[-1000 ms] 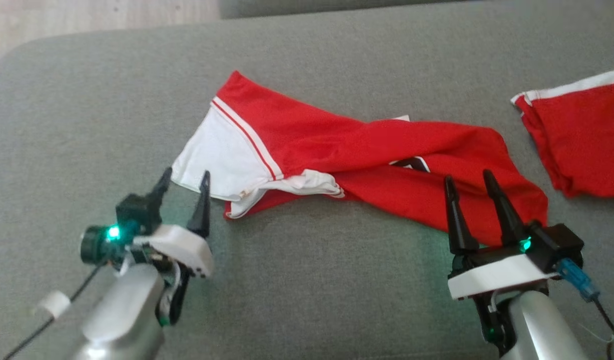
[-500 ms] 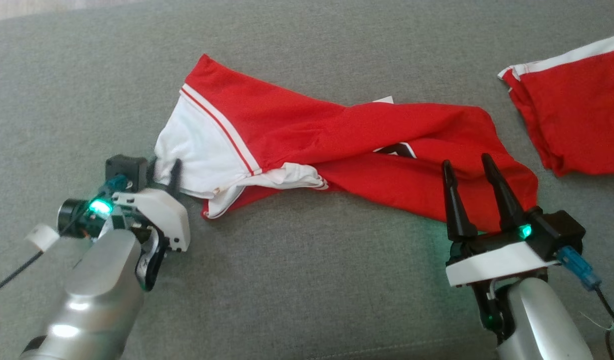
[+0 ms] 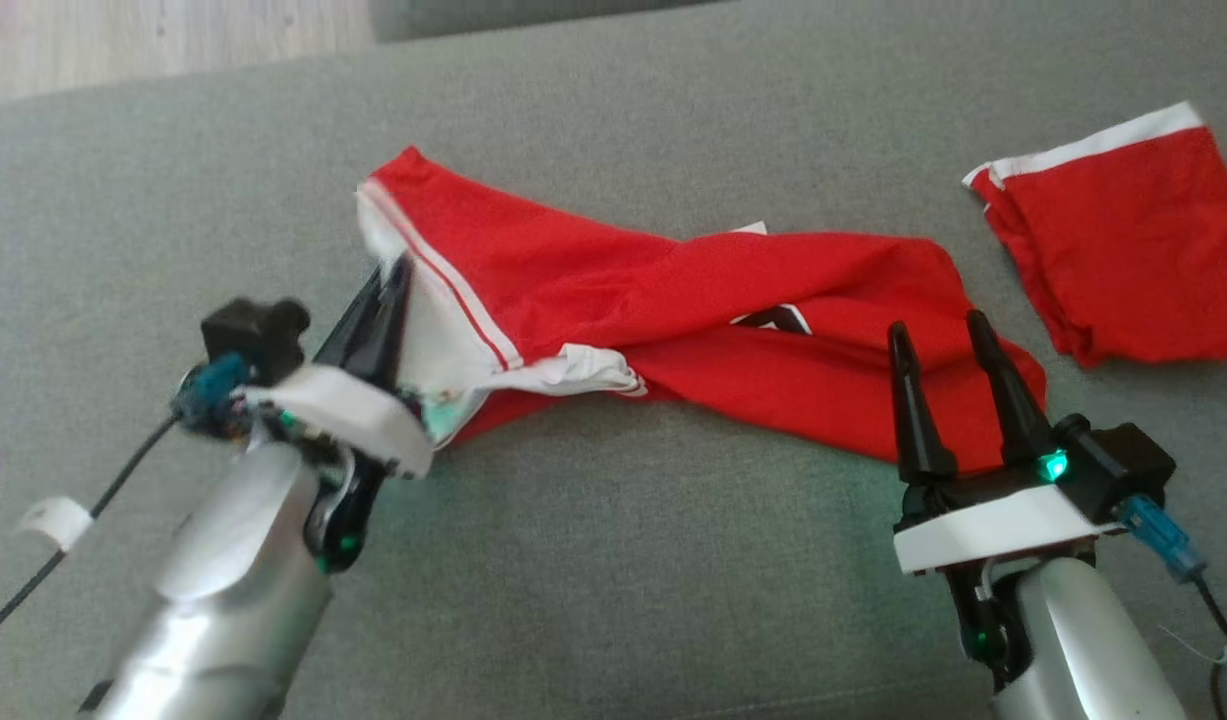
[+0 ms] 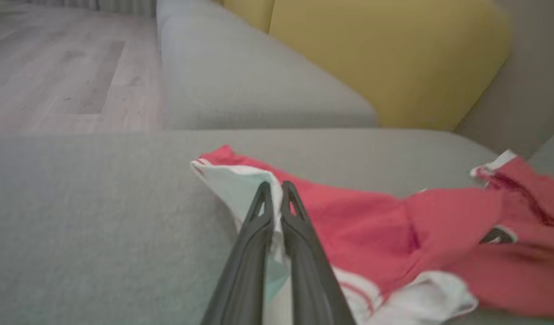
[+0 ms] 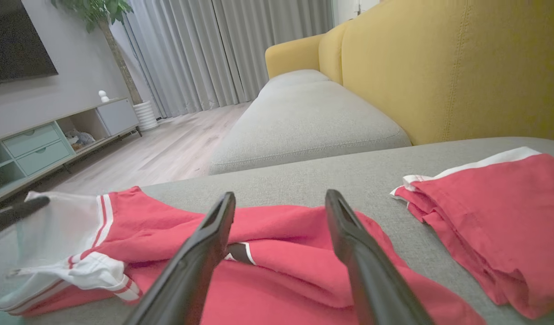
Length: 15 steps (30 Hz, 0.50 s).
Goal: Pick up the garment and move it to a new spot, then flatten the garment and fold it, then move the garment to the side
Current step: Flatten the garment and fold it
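The garment (image 3: 693,310) is a red shirt with white sleeve panels, lying twisted across the grey cushion (image 3: 613,560); it also appears in the left wrist view as the garment (image 4: 371,225) and in the right wrist view as the garment (image 5: 281,257). My left gripper (image 3: 393,275) is shut on the white sleeve edge at the garment's left end, which is raised off the cushion; its closed fingers (image 4: 277,212) pinch the white cloth. My right gripper (image 3: 938,335) stands open at the garment's right end, its fingertips over the red cloth, gripper (image 5: 280,198) holding nothing.
A second red garment with a white hem (image 3: 1113,240) lies folded at the right, red piece (image 5: 489,207). A yellow sofa back (image 5: 439,63) rises behind the cushions. Wooden floor (image 4: 55,67) lies beyond the cushion's far left edge.
My left gripper has closed on the white sleeve edge and lifted it, pulling it up and inward. The right gripper has stayed put. The head camera shifted.
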Motion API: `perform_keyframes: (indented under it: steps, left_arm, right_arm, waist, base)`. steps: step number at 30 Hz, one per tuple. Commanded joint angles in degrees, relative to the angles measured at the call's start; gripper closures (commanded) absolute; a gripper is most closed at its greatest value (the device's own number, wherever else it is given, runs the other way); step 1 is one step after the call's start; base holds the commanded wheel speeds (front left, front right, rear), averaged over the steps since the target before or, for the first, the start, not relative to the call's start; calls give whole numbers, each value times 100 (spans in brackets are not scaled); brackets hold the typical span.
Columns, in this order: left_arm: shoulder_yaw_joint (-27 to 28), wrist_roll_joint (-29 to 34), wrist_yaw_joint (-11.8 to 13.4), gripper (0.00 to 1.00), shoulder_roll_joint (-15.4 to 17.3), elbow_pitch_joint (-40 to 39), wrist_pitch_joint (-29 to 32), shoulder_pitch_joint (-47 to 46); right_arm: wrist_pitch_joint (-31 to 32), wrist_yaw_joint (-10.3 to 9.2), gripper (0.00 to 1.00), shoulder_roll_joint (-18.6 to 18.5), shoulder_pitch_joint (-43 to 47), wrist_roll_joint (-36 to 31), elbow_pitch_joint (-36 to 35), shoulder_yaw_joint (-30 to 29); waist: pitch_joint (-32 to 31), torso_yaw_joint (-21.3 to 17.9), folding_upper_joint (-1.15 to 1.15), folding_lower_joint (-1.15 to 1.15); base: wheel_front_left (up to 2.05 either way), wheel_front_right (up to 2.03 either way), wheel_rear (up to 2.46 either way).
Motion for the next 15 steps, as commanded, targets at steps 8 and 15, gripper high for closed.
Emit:
perform_keyframes:
  steps: [8, 15]
  left_arm:
    - [449, -598, 2, 100, 286, -1913, 524, -622]
    - [763, -505, 646, 100, 609, -1868, 1285, -1556]
  right_arm:
    - [-62, -4, 0, -18, -88, 159, -172, 214]
    - [-62, -4, 0, -18, -236, 354, -247, 388]
  waist:
    - [-137, -161, 0, 0]
    - [174, -634, 0, 0]
  base:
    - [0, 0, 0]
    - [0, 0, 0]
